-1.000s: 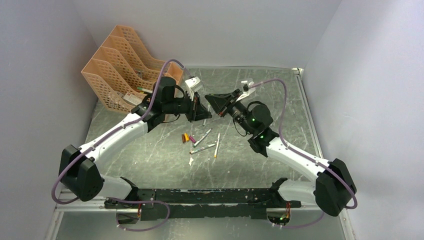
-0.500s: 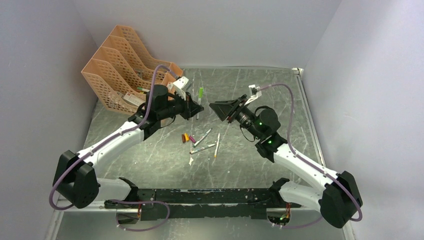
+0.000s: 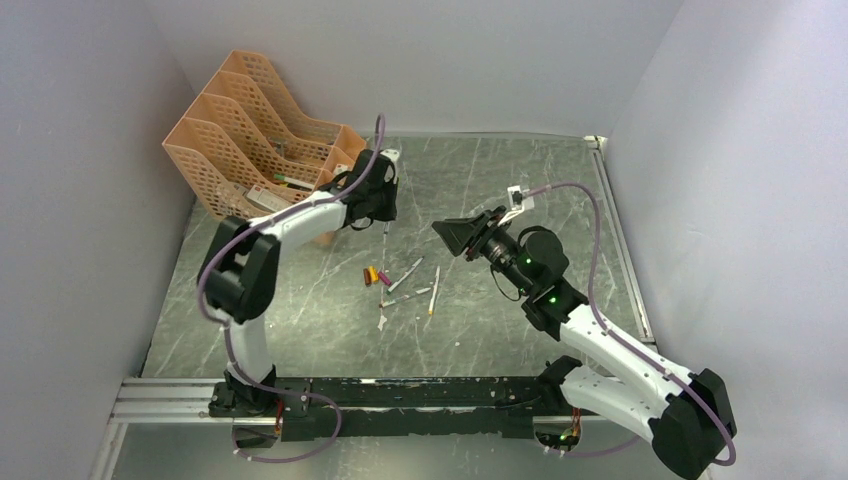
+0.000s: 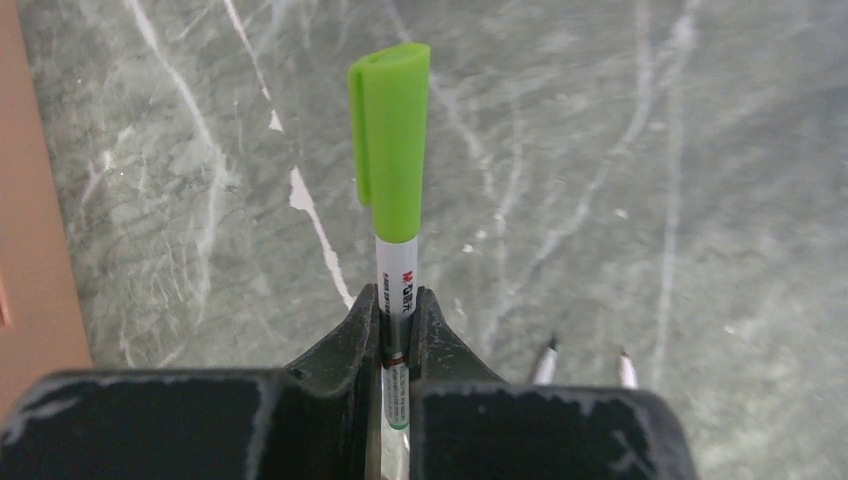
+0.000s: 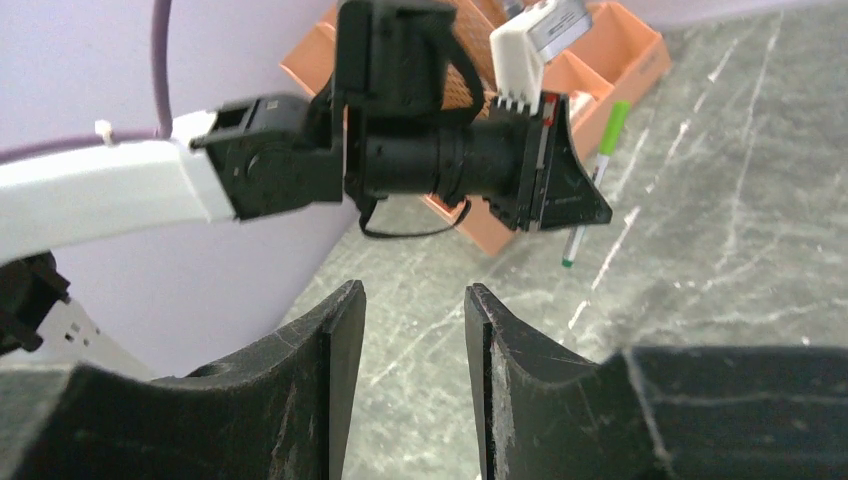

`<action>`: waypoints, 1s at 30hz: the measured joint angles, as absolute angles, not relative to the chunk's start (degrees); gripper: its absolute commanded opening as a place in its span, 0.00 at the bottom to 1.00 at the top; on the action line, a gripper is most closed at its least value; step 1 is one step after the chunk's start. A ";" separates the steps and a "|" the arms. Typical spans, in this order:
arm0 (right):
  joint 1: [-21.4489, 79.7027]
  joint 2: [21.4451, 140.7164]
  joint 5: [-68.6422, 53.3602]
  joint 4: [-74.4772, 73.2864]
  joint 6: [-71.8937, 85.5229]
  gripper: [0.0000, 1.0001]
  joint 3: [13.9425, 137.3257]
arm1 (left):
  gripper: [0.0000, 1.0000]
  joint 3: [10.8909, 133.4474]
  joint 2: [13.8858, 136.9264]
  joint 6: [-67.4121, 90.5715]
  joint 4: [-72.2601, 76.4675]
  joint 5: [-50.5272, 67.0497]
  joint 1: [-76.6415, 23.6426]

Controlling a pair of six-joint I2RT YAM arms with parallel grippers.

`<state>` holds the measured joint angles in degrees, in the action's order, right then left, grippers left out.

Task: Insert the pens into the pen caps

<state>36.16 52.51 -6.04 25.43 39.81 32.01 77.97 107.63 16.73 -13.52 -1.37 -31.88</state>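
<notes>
My left gripper (image 4: 398, 300) is shut on a white pen (image 4: 396, 265) that wears a bright green cap (image 4: 390, 140) and points away from the jaws. From above, the left gripper (image 3: 384, 212) hangs beside the orange file holder. My right gripper (image 5: 412, 290) is open and empty, facing the left gripper (image 5: 565, 200) and its capped pen (image 5: 610, 130) across a gap. The right gripper (image 3: 450, 232) is over mid-table. Three uncapped pens (image 3: 405, 275) lie on the table between the arms. Next to them sit an orange-yellow pen cap (image 3: 372, 275) and a magenta pen cap (image 3: 384, 278).
An orange mesh file holder (image 3: 250, 140) stands at the back left, close behind the left gripper. A small white scrap (image 3: 382, 322) lies near the loose pens. Grey walls close in on both sides of the marbled table (image 3: 500, 320).
The two grippers were together over the table; the right gripper opened, let go and drew back right. The left arm swung back toward the file holder with the green-capped pen.
</notes>
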 measured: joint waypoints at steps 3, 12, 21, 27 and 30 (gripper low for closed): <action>36.05 52.90 -6.04 24.82 39.77 0.41 30.26 | 0.08 83.44 113.43 16.93 -18.22 -3.90 -31.62; 35.97 57.65 -8.34 24.73 39.94 0.42 27.92 | 0.25 92.12 122.06 16.97 -27.14 -8.71 -31.20; 35.97 59.68 -8.29 21.45 38.52 0.41 27.92 | 0.45 93.49 124.29 16.93 -30.22 -9.45 -31.20; 36.75 69.54 -3.70 9.76 37.28 0.61 33.23 | 0.53 91.81 122.41 16.38 -28.99 -9.23 -31.29; 38.83 73.93 1.67 3.75 37.10 0.63 36.29 | 0.55 87.77 117.54 15.86 -26.39 -10.92 -32.27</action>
<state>38.83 73.93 1.67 3.75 37.10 36.29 87.77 117.54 15.86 -26.39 -10.92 -32.27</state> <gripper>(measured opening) 0.616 0.532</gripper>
